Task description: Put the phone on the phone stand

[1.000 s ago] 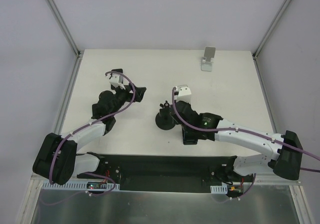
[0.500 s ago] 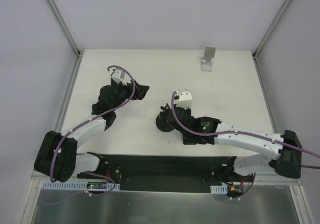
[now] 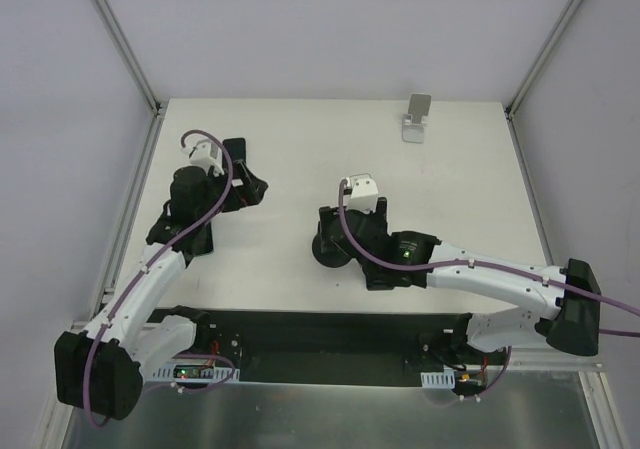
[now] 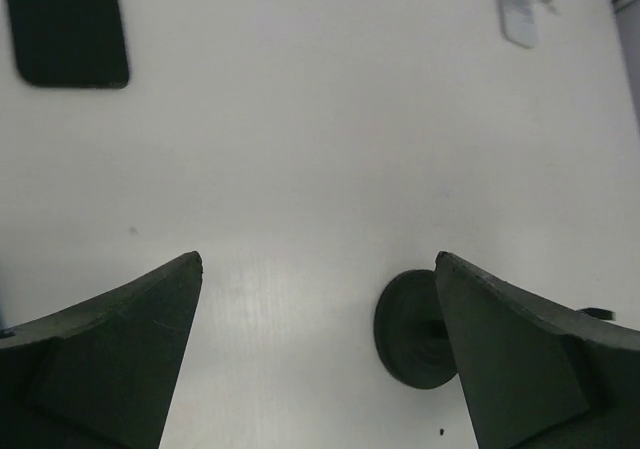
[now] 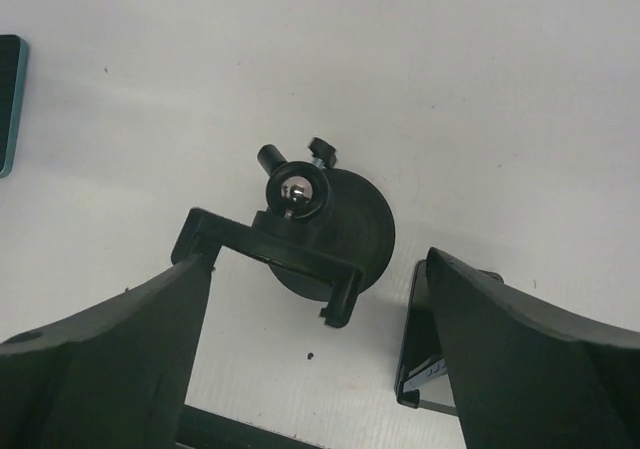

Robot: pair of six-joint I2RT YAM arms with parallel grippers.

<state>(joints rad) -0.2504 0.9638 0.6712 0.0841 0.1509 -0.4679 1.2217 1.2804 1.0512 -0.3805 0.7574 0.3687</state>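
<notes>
The phone (image 4: 68,29), a dark slab with rounded corners, lies flat on the white table. In the top view it shows as a black shape (image 3: 236,149) beside my left wrist. The black phone stand (image 5: 350,224) has a round base, a ball joint and a clamp bracket. It stands at mid-table (image 3: 328,252) and shows low right in the left wrist view (image 4: 410,329). My right gripper (image 5: 318,257) hangs open over it (image 3: 330,234), the bracket lying between the fingers. My left gripper (image 4: 318,259) is open and empty at the left (image 3: 250,182).
A small silver stand (image 3: 417,117) sits at the back right (image 4: 520,14). A black slab with a white label (image 5: 425,349) lies close by my right finger (image 3: 378,274). A dark teal-edged slab (image 5: 8,64) is cut off by the frame's left border.
The left arm has swung left, away from the black stand, and its jaws have spread wider. The right gripper has opened over the stand and shifted slightly left.
</notes>
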